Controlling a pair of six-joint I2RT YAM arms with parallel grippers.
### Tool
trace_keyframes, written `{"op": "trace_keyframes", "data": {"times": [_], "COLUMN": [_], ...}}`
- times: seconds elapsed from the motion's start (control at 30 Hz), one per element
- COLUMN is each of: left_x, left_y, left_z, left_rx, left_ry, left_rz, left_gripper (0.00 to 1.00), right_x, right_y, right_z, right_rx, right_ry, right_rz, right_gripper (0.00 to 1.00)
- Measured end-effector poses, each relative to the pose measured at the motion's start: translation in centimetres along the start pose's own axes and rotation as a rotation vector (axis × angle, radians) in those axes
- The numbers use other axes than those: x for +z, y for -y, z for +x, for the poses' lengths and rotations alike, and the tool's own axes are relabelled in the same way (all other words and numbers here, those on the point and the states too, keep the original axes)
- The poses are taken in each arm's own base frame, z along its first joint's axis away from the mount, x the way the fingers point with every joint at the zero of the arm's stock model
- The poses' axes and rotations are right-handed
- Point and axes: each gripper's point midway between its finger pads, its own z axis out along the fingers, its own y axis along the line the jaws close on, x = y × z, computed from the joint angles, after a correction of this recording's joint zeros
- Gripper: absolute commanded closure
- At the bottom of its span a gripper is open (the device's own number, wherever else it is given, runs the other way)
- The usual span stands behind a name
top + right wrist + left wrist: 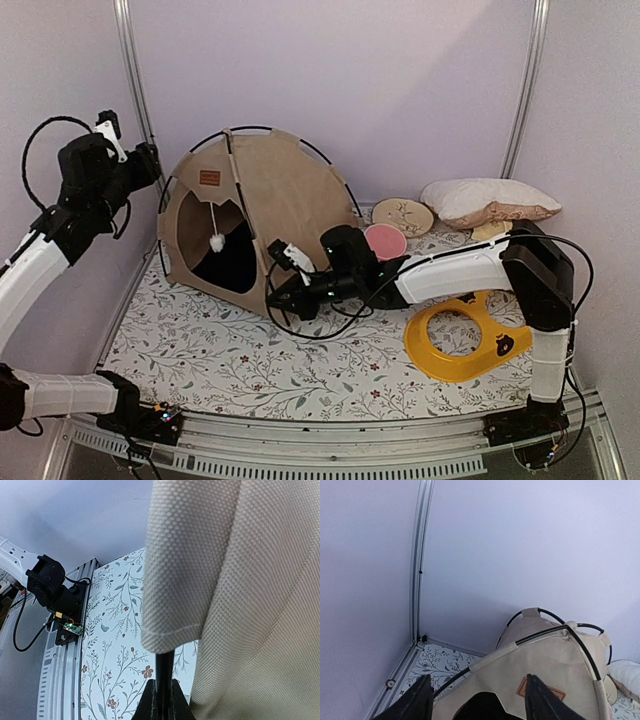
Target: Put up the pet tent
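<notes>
The tan pet tent (270, 200) stands domed at the back left of the floral mat, with black poles arching over it. Its dark doorway faces front-left, and a white pom-pom (216, 242) hangs in it below a brown label (209, 178). My left gripper (150, 165) hovers just above and left of the tent's top edge. In the left wrist view it (477, 677) is open, with nothing between the fingers and the tent (555, 655) below. My right gripper (272, 297) is at the tent's front right corner. There it (164, 700) is shut on a black pole (164, 667) coming out of a fabric sleeve (185, 555).
A yellow ring-shaped piece (465, 340) lies under my right arm. A pink bowl (385, 240), a patterned plate (402, 215) and a beige pillow (490, 200) sit at the back right. White walls and metal posts (135, 70) close in the back and sides.
</notes>
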Motion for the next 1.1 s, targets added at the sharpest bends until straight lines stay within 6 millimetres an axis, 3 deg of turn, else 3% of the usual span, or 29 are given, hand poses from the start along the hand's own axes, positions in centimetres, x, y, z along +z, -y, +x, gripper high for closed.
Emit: {"op": "trace_keyframes", "data": {"times": [0.17, 0.33, 0.6, 0.73, 0.93, 1.1], "left_x": [7.3, 10.8, 11.9, 11.6, 13.0, 13.2], "left_y": [-0.8, -0.1, 2.0, 2.7, 3.1, 4.0], "left_z": [-2.0, 0.5, 5.5, 6.1, 6.9, 8.4], "left_rx": [0.069, 0.124, 0.155, 0.163, 0.208, 0.228], "left_ry": [-0.105, -0.254, -0.437, -0.463, -0.467, -0.498], "left_rz": [0.092, 0.285, 0.548, 0.602, 0.594, 0.605], "left_gripper": [0.37, 0.37, 0.37, 0.39, 0.44, 0.41], "right_x": [-0.6, -1.0, -2.1, -2.2, -2.3, -3.0], "right_y": [0.3, 0.7, 2.9, 3.2, 3.4, 3.4], "right_z": [0.8, 2.0, 2.2, 2.4, 3.3, 3.0], "right_rx": [0.012, 0.034, 0.064, 0.076, 0.112, 0.122], "right_ry": [-0.019, -0.043, -0.044, -0.052, -0.088, -0.094], "right_rz": [-0.052, -0.073, -0.056, -0.049, -0.035, -0.003], "right_gripper": [1.0, 1.0, 0.93, 0.82, 0.67, 0.52]}}
